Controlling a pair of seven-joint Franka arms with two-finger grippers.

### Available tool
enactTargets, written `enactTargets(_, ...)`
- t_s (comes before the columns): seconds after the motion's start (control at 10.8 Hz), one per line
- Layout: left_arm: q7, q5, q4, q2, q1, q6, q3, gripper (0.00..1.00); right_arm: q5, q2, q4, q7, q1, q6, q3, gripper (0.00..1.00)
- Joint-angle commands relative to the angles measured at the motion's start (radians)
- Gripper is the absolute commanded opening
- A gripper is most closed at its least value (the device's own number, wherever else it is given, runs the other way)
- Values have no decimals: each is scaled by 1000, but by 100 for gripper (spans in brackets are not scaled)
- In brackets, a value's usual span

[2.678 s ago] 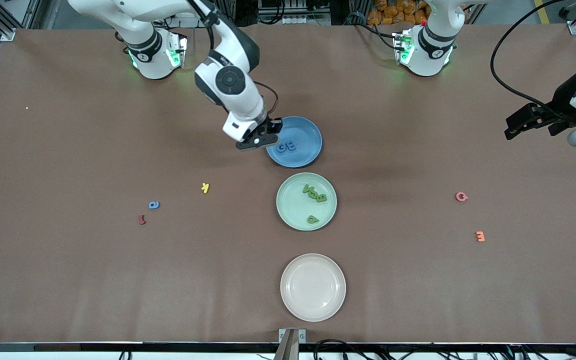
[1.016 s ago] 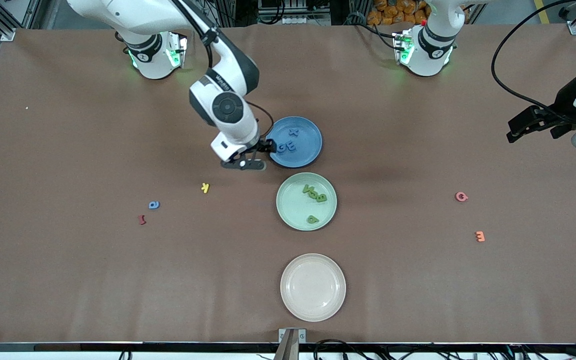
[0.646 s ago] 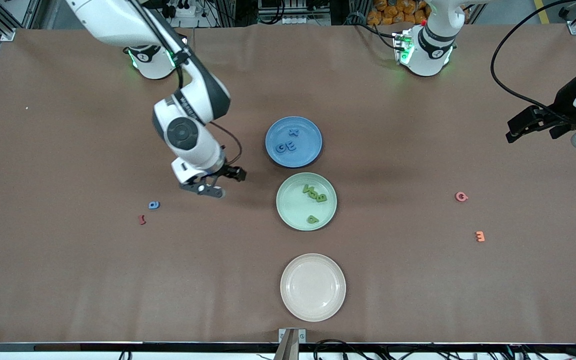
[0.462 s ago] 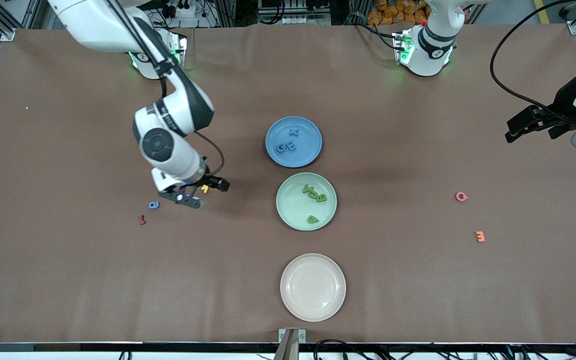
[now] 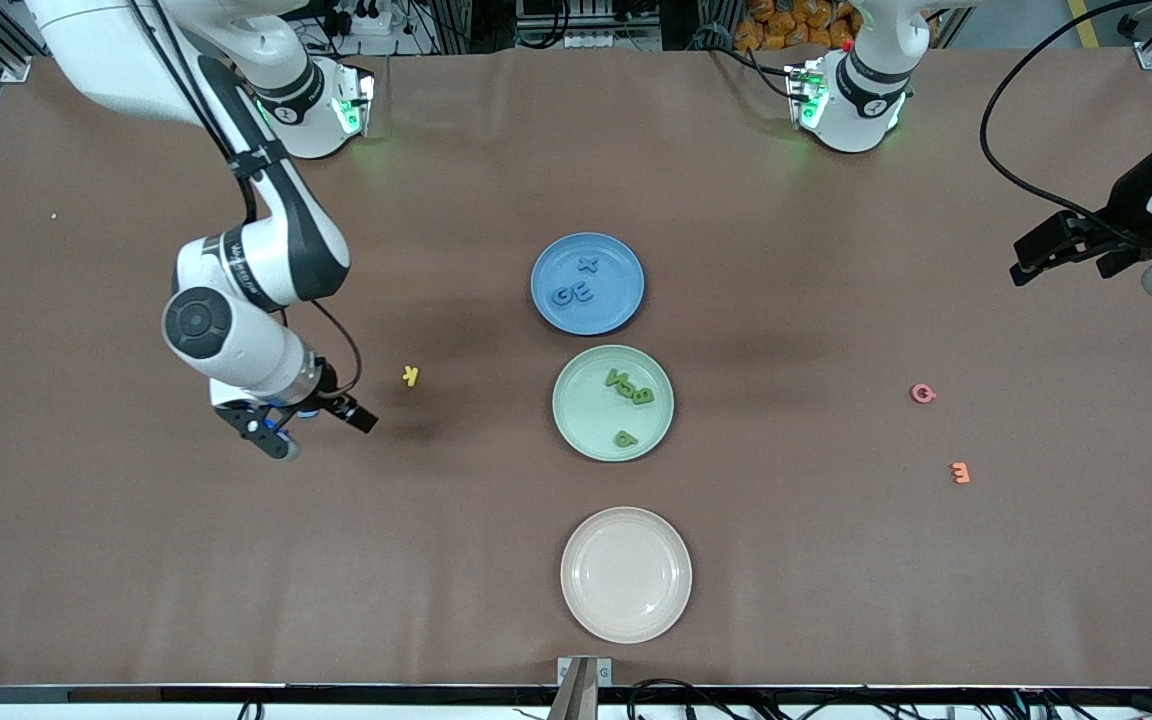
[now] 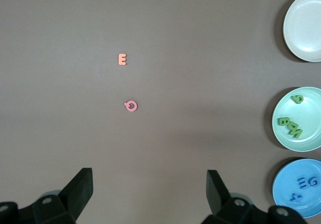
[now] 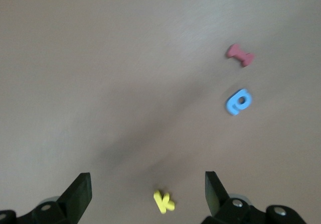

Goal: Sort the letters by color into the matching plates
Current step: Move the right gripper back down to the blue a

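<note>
My right gripper hangs open and empty over the table toward the right arm's end, above a loose blue letter and a dark red letter. A yellow letter lies beside them, toward the plates. The blue plate holds three blue letters. Nearer the camera, the green plate holds several green letters. Nearest stands the cream plate, bare. My left gripper waits open over the left arm's end. A pink letter and an orange letter lie there.
The three plates form a line down the middle of the brown table. A black cable loops over the table near the left arm. A metal bracket sits at the table edge nearest the camera.
My right arm has swung from beside the blue plate toward its own end of the table, passing over the yellow letter, its gripper opening wider. The left arm has not moved.
</note>
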Motion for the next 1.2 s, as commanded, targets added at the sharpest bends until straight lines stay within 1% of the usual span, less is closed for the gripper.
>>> enactTargets(0.0, 22, -24, -7, -8, 5, 8, 0, 100, -6, -3, 10, 266, -16, -10, -40, 100)
enactTargets(0.18, 22, -24, -10, -8, 5, 8, 0, 100, -7, 14, 10, 432, -30, 10, -71, 100)
enactTargets(0.46, 22, -24, -10, -8, 3, 8, 0, 100, -6, 33, 4, 485, -34, 27, -117, 100)
enactTargets(0.55, 22, -24, -10, -8, 3, 8, 0, 100, -4, 43, -7, 491, -34, 54, -123, 100)
enactTargets(0.65, 22, -24, -10, -8, 3, 8, 0, 100, -4, 50, -33, 493, -42, 97, -123, 100)
enactTargets(0.83, 22, -24, -10, -8, 2, 8, -3, 100, -4, 65, -94, 493, -57, 226, -121, 100)
enactTargets(1.02, 22, -24, -10, -8, 3, 8, -6, 100, -3, 82, -125, 490, -62, 286, -121, 100)
enactTargets(1.11, 22, -24, -10, -8, 2, 8, -6, 100, -3, 80, -172, 487, -64, 347, -121, 100)
